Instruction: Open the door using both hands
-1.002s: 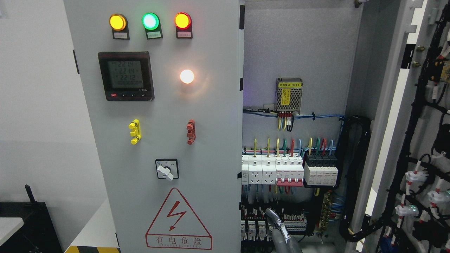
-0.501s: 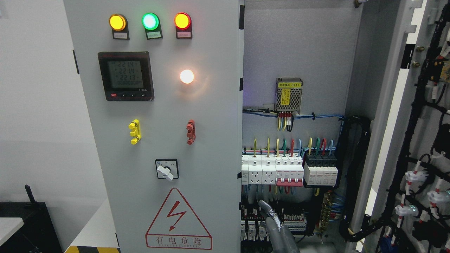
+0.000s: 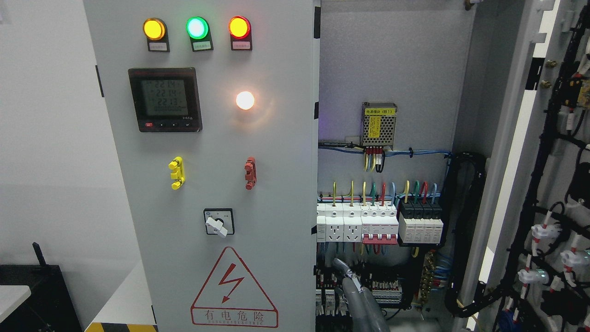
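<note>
With the right door [image 3: 560,161] already swung wide, the left door [image 3: 207,161] stands shut. Our hand [image 3: 357,295], fingers straight and empty, should hook that door's free edge and pull outward, clear of the breakers [image 3: 364,223].

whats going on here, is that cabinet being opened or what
A robot is working at an electrical cabinet. The right door already stands swung open, showing breakers and wiring inside, while the left door with the lamps and meter is shut. One grey robot hand reaches up from the bottom edge, fingers pointing up beside the left door's inner edge. It grips nothing visible, and which arm it belongs to can't be told.
</note>
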